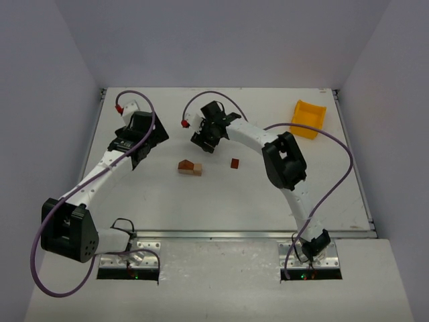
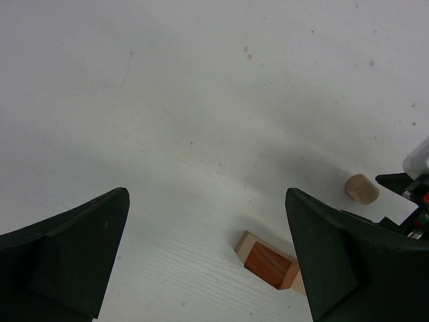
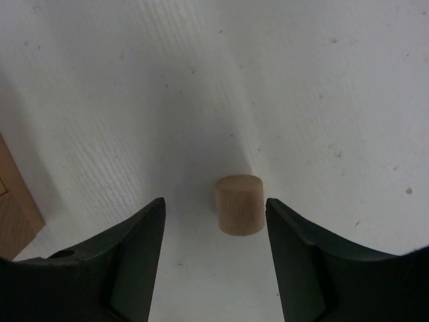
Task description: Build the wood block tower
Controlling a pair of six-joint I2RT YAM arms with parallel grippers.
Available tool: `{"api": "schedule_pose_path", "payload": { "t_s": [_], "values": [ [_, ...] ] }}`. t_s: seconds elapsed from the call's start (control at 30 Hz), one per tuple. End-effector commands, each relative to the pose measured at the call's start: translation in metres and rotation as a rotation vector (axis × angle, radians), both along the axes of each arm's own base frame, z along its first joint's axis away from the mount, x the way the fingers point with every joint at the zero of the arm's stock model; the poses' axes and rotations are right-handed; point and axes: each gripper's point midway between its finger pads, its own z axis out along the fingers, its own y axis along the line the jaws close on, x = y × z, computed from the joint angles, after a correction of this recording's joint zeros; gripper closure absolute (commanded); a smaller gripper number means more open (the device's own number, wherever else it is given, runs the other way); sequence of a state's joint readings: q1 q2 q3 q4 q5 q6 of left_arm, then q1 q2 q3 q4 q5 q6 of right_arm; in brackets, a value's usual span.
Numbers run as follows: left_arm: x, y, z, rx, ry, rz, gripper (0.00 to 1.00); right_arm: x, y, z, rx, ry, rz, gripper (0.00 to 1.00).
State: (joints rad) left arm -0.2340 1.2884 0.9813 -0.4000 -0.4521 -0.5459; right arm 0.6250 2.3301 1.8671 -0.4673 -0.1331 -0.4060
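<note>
White counter [image 1: 268, 201], grey walls around it. Your tower [image 1: 190, 167] is only a small tan and red-brown clump sitting mid-counter so far, with a loose red cube [image 1: 234, 163] a bit to its right. Your right hand [image 3: 214, 202] is partly open, straddling a tan peg [image 3: 239, 213] that stands upright. Left hand [image 2: 206, 194] is open too, over bare counter near the clump. Yellow bin [image 1: 308, 119] sits in the far right corner.

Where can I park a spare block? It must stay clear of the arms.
Free: the patch between the block cluster and the table's near edge. Crowded: around the cluster, red cube and right gripper.
</note>
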Motion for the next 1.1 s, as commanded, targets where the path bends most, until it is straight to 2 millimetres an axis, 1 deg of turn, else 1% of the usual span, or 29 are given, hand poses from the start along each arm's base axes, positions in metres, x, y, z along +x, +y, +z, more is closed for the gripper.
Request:
{"api": "schedule_pose_path", "payload": {
  "t_s": [0.0, 0.07, 0.2, 0.3, 0.33, 0.37, 0.4, 0.43, 0.53, 0.63, 0.7, 0.73, 0.77, 0.83, 0.87, 0.93, 1.0, 1.03, 1.07],
  "values": [
    [0.008, -0.002, 0.014, -0.003, -0.048, -0.011, 0.00, 0.007, -0.001, 0.001, -0.022, -0.021, 0.052, 0.38],
    [0.008, -0.001, 0.014, -0.001, -0.048, -0.009, 0.00, 0.012, -0.006, -0.005, -0.025, -0.013, 0.026, 0.38],
    [0.007, -0.001, 0.013, -0.001, -0.045, -0.009, 0.00, 0.009, -0.011, -0.011, -0.019, 0.009, 0.016, 0.39],
    [0.008, -0.002, 0.013, -0.003, -0.047, -0.010, 0.00, 0.007, -0.015, -0.011, -0.016, 0.012, 0.007, 0.56],
    [0.008, -0.002, 0.014, -0.004, -0.047, -0.010, 0.00, 0.006, -0.017, -0.011, -0.013, 0.015, 0.000, 0.60],
    [0.008, -0.002, 0.013, -0.003, -0.047, -0.011, 0.00, 0.004, -0.017, -0.011, -0.011, 0.018, -0.001, 0.61],
    [0.008, -0.002, 0.014, -0.004, -0.049, -0.012, 0.00, 0.001, -0.018, -0.010, -0.003, 0.025, -0.007, 0.64],
    [0.008, -0.002, 0.014, -0.006, -0.049, -0.011, 0.00, 0.000, -0.019, -0.009, -0.001, 0.022, -0.008, 0.64],
    [0.008, -0.003, 0.013, -0.007, -0.049, -0.016, 0.00, -0.007, -0.020, 0.001, 0.028, 0.008, -0.009, 0.73],
    [0.009, -0.004, 0.013, -0.009, -0.048, -0.019, 0.00, -0.013, -0.023, 0.005, 0.034, 0.002, -0.001, 0.82],
    [0.009, -0.005, 0.013, -0.011, -0.047, -0.024, 0.00, -0.016, -0.027, 0.011, 0.016, 0.001, 0.012, 0.84],
    [0.009, -0.005, 0.012, -0.012, -0.046, -0.026, 0.00, -0.022, -0.033, 0.013, -0.021, 0.016, 0.027, 0.85],
    [0.009, -0.005, 0.013, -0.013, -0.046, -0.028, 0.00, -0.031, -0.047, 0.014, -0.091, 0.050, 0.036, 0.86],
    [0.009, -0.006, 0.013, -0.015, -0.046, -0.034, 0.00, -0.034, -0.064, 0.028, -0.188, 0.040, 0.064, 0.87],
    [0.009, -0.007, 0.013, -0.016, -0.046, -0.039, 0.00, -0.049, -0.080, 0.031, -0.263, 0.082, 0.082, 0.87],
    [0.010, -0.009, 0.012, -0.020, -0.047, -0.052, 0.00, -0.067, -0.097, 0.037, -0.329, 0.122, 0.123, 0.87],
    [0.010, -0.011, 0.013, -0.024, -0.048, -0.060, 0.00, -0.086, -0.112, 0.046, -0.370, 0.158, 0.133, 0.87],
    [0.010, -0.011, 0.013, -0.025, -0.048, -0.063, 0.00, -0.089, -0.114, 0.047, -0.374, 0.163, 0.131, 0.87],
    [0.010, -0.012, 0.013, -0.027, -0.048, -0.067, 0.00, -0.099, -0.119, 0.050, -0.385, 0.181, 0.140, 0.86]
  ]
}}
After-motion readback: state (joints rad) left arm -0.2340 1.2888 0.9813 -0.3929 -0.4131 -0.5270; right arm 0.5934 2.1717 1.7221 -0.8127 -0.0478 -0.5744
